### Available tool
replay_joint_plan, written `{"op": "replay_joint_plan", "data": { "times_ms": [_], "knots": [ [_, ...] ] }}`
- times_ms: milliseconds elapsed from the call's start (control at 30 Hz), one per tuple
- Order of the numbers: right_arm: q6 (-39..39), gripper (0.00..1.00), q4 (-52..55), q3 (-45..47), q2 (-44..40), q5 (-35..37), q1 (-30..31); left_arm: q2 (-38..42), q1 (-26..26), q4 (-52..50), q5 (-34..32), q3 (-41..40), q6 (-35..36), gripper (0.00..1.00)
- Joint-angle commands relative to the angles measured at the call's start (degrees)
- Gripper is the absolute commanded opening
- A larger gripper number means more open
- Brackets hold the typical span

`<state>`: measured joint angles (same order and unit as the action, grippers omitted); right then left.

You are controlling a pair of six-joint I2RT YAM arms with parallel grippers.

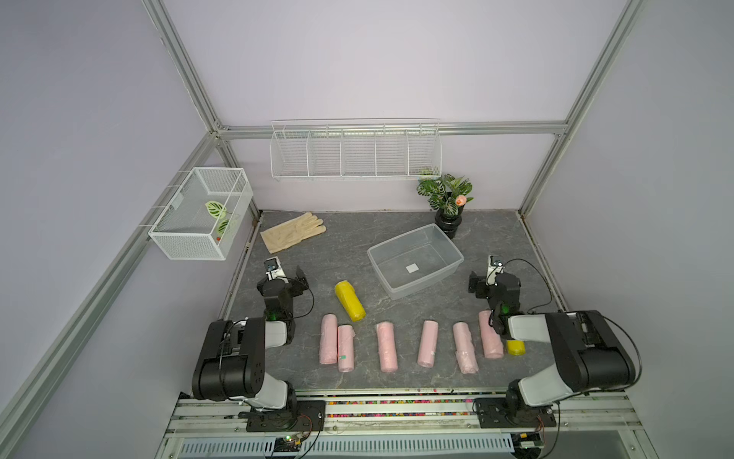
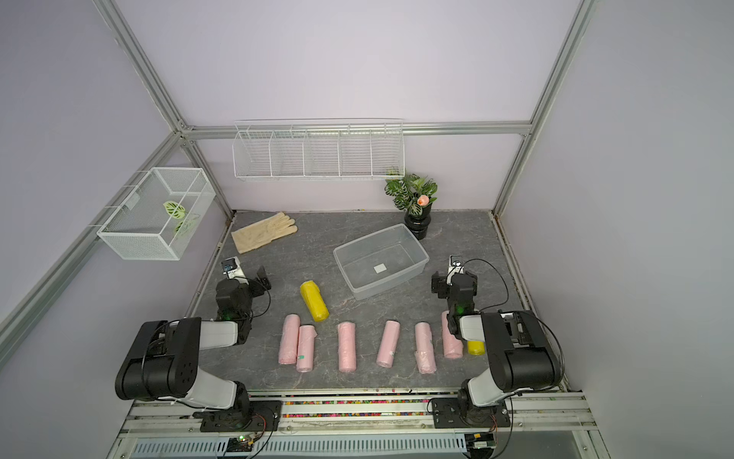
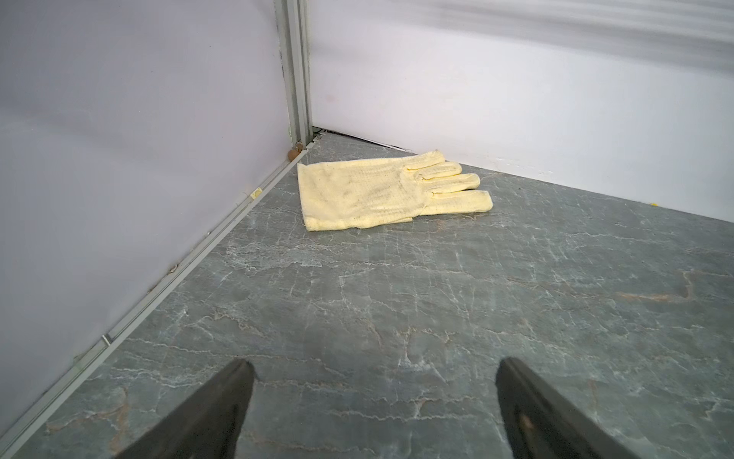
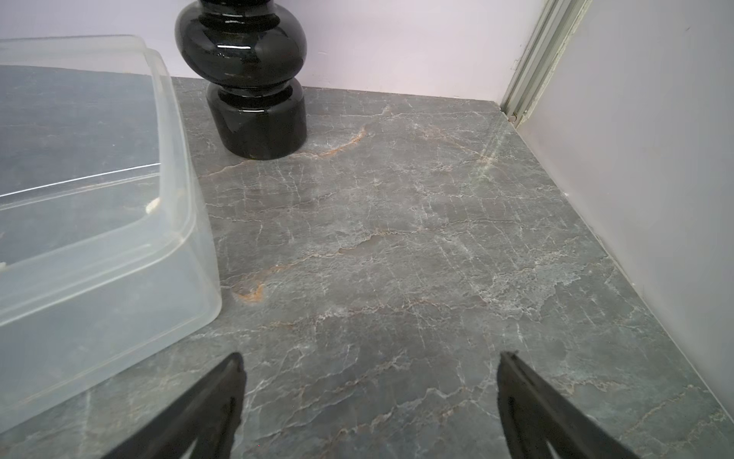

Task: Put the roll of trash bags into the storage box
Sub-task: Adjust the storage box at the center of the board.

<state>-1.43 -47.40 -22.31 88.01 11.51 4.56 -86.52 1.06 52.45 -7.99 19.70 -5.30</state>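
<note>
The trash bags are supplied as tightly wound cylinders of film. Six pink rolls (image 1: 387, 346) are laid in a row across the lower centre of both top views, each pointing roughly up the frame. The two at the row's left end lie just beside each other. One yellow roll (image 1: 349, 301) lies tilted above the left part of the row, between it and the storage box (image 1: 427, 284). A second yellow roll (image 1: 515, 347) is seen at the row's right end, partly hidden by the right arm (image 1: 556, 337). All rolls lie on the worktop (image 1: 357, 246), outside the box.

The box is clear and lidless, set at an angle right of centre, with a white sticker on its floor.

The left gripper (image 3: 374, 361) is held over bare worktop with its jaws spread. The jaws of the right gripper (image 4: 372, 355) are likewise spread, beside a corner of the box.

The worktop is grey with pale veining. A cream glove (image 1: 292, 237) lies at its upper left, and a plant (image 1: 445, 190) in a black vase (image 4: 242, 79) stands at its upper right. Pale lilac walls (image 1: 357, 59) are edged by an aluminium frame (image 1: 496, 128). A wire rack (image 1: 355, 153) and a mesh basket (image 1: 200, 212) are mounted on them.
</note>
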Motion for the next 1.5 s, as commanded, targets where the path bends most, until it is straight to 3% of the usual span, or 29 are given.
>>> {"op": "replay_joint_plan", "data": {
  "times_ms": [0, 1200, 1267, 1367, 1467],
  "knots": [
    [-0.1, 0.99, 0.1, -0.6, -0.3, -0.1, -0.3, 0.4, -0.1, 0.1, 0.4, 0.3, 0.5, 1.0],
    [-0.1, 0.99, 0.2, -0.6, -0.4, -0.2, -0.3, 0.6, -0.1, 0.4, 0.8, 0.3, 0.5, 1.0],
    [-0.1, 0.99, 0.2, -0.6, -0.4, -0.2, -0.3, 1.6, -0.1, -2.8, 2.8, 1.9, 2.0, 1.0],
    [-0.1, 0.99, 0.0, -0.6, -0.4, -0.2, -0.3, 4.3, -0.1, -23.1, 3.6, 11.2, 0.5, 0.99],
    [-0.1, 0.99, 0.0, -0.5, -0.4, -0.2, -0.3, 3.7, -0.3, -35.1, 7.9, 18.3, -1.7, 0.84]
  ]
}}
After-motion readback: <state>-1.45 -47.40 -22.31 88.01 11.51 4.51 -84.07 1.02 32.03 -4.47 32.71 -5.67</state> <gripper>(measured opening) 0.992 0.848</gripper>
